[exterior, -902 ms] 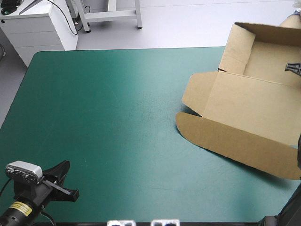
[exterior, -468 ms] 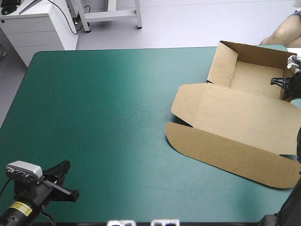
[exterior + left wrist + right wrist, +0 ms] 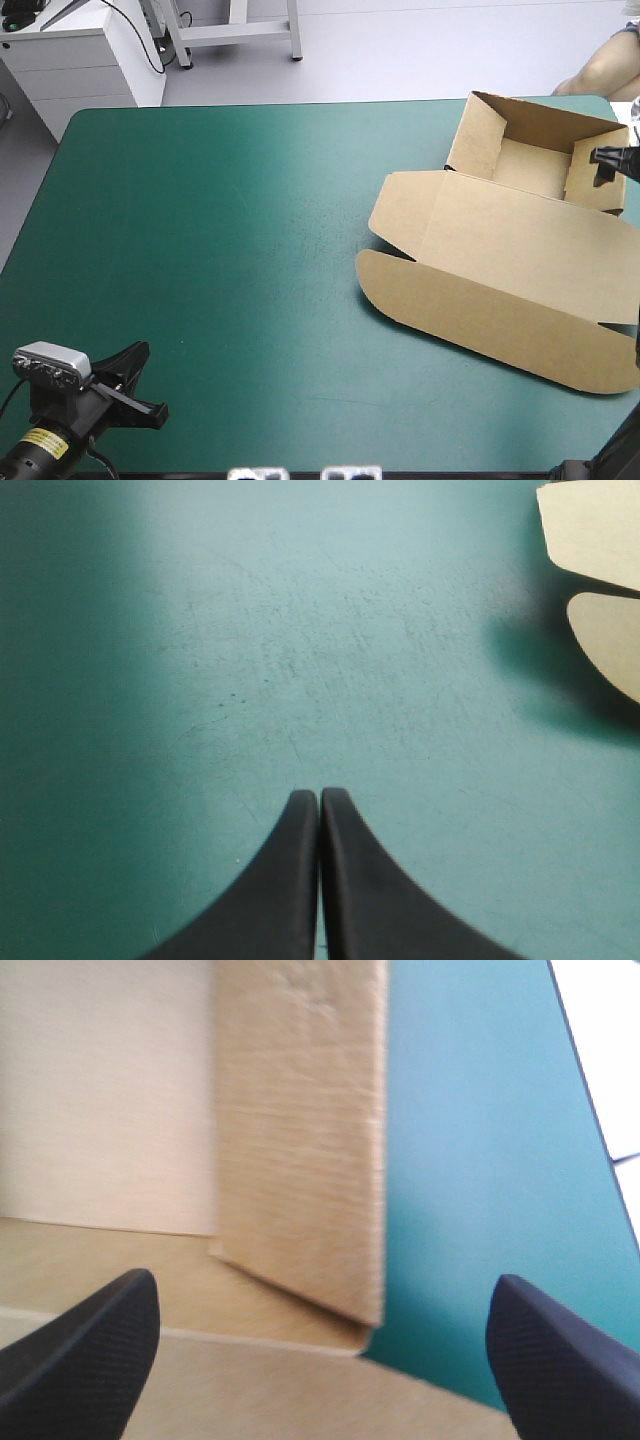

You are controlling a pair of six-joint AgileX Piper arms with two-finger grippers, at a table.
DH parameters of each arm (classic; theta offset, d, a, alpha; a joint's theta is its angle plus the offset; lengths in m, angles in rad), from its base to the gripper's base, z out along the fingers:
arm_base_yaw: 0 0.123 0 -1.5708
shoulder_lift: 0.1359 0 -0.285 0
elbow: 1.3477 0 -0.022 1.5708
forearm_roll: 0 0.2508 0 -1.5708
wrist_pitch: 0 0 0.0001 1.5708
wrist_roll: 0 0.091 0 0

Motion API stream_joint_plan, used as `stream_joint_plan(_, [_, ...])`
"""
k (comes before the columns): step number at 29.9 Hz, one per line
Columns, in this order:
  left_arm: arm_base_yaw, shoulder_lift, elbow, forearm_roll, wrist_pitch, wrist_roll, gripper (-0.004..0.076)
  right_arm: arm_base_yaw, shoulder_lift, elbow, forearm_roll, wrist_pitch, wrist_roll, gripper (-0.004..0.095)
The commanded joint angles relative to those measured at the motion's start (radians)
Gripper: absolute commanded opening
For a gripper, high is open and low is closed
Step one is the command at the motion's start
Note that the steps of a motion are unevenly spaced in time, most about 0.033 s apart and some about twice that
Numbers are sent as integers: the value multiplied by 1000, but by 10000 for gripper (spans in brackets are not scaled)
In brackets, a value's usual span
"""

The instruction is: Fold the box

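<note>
The brown box (image 3: 520, 240) lies at the table's right side as an open tray (image 3: 530, 160) with raised walls toward the far edge. Its lid lies flat toward the front, ending in a rounded flap (image 3: 480, 315). My right gripper (image 3: 607, 163) hovers at the tray's right wall. In the right wrist view its black fingers (image 3: 90, 1345) stand wide apart, open (image 3: 322, 1282), with that wall (image 3: 300, 1160) ahead between them and untouched. My left gripper (image 3: 135, 385) rests at the front left corner, far from the box, shut on nothing (image 3: 318, 798). Two box flaps (image 3: 600, 540) show far ahead of it.
The box's right end stops short of the table's right edge (image 3: 625, 130), which also shows beside the tray wall (image 3: 590, 1110) in the right wrist view. A white cabinet (image 3: 70, 50) stands beyond the far left corner. Teal-green cover (image 3: 220, 250) spans the left and middle.
The box came leftward onto the table and settled. My right gripper opened and let go of the tray's wall. The left arm has not moved.
</note>
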Motion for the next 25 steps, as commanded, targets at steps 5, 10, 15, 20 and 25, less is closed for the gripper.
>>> stream_joint_plan(5, [-4, 10, -24, -15, -67, 1, -8, 105, -373, 55, 365, 13, -145, 523])
stream_joint_plan(10, [-4, 10, -24, -19, -67, -1, -8, 322, -547, 243, 338, 11, -281, 84])
stream_joint_plan(15, [-4, 10, -24, -19, -67, -1, -8, 483, -768, 559, 342, -108, -377, -18])
stream_joint_plan(20, [-4, 10, -24, -19, -67, -1, -8, 499, -996, 923, 342, -362, -420, -18])
stream_joint_plan(25, [-4, 10, -24, -11, -67, 3, -8, 499, -1182, 1179, 338, -544, -420, -18])
